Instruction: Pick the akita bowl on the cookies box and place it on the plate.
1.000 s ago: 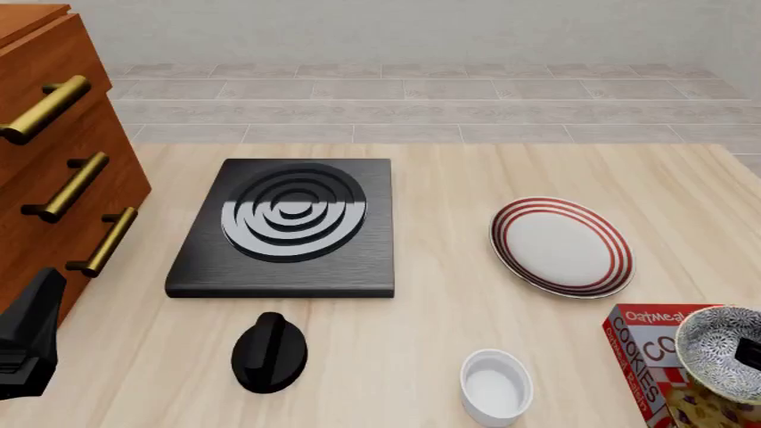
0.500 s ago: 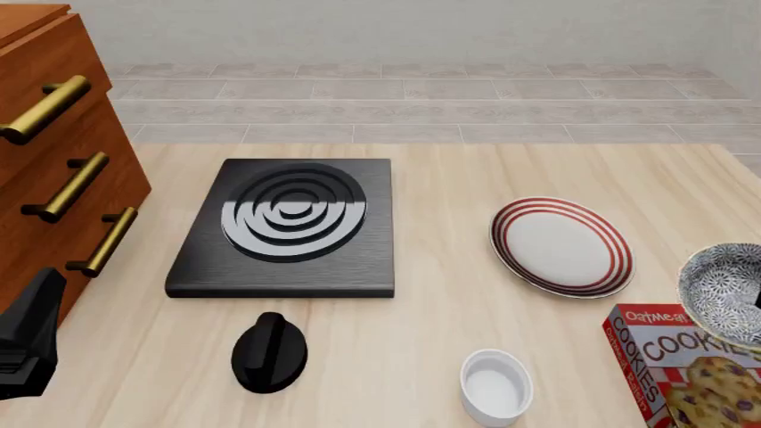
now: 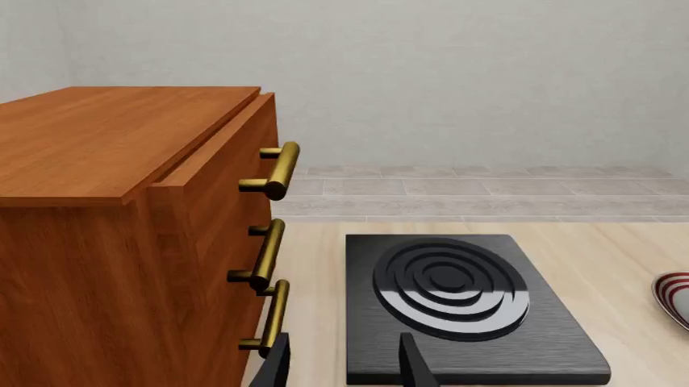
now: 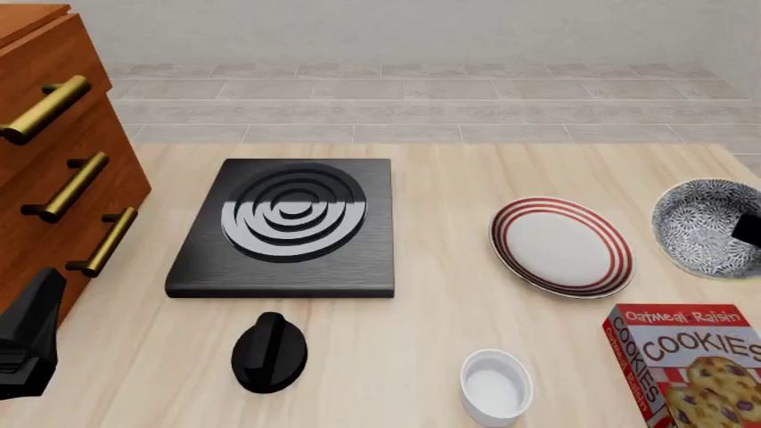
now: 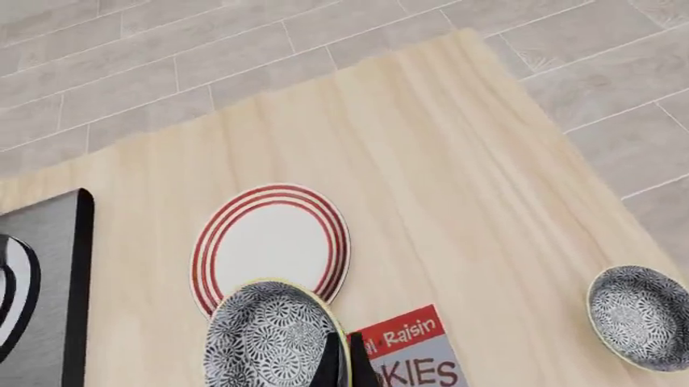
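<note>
The akita bowl (image 4: 704, 228), speckled black and white, hangs in the air just right of the plate (image 4: 561, 246), clear of the cookies box (image 4: 692, 361). My right gripper (image 4: 749, 230) is shut on its rim at the frame's right edge. In the right wrist view the bowl (image 5: 271, 343) overlaps the near edge of the plate (image 5: 271, 246), beside the cookies box (image 5: 415, 355), and the gripper (image 5: 342, 367) pinches the rim. My left gripper (image 4: 27, 343) rests low by the cabinet, and in its own view the gripper (image 3: 342, 371) stands open with nothing in it.
A black stove burner (image 4: 285, 223) lies mid-table with a black knob (image 4: 269, 352) in front of it. A white ramekin (image 4: 496, 385) sits near the front edge. A wooden drawer cabinet (image 4: 53, 152) fills the left. A second speckled bowl (image 5: 640, 317) sits on the table.
The right gripper has lifted the akita bowl off the cookies box and carried it away from me, level with the plate's right side. The left arm has not moved.
</note>
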Tool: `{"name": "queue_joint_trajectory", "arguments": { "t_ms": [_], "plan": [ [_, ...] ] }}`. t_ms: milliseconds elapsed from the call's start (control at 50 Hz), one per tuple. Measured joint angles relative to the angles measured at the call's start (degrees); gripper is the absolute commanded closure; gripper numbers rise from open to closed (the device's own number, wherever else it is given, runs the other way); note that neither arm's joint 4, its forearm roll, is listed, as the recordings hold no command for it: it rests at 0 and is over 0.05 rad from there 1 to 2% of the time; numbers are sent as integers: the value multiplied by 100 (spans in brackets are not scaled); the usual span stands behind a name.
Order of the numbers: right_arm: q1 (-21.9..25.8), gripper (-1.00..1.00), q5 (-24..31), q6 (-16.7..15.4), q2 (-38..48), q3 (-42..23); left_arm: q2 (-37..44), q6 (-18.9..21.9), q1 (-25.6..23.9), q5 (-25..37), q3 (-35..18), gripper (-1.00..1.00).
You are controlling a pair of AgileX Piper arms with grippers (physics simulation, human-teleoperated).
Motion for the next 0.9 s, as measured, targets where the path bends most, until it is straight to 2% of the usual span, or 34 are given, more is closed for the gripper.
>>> {"name": "queue_joint_trajectory", "arguments": {
  "t_ms": [440,900],
  "plan": [
    [705,100,-1067,479,1199,-262,1,0,0,0,0,-100],
    [994,100,-2219,1048,2413,-361,1,0,0,0,0,-100]
  ]
}}
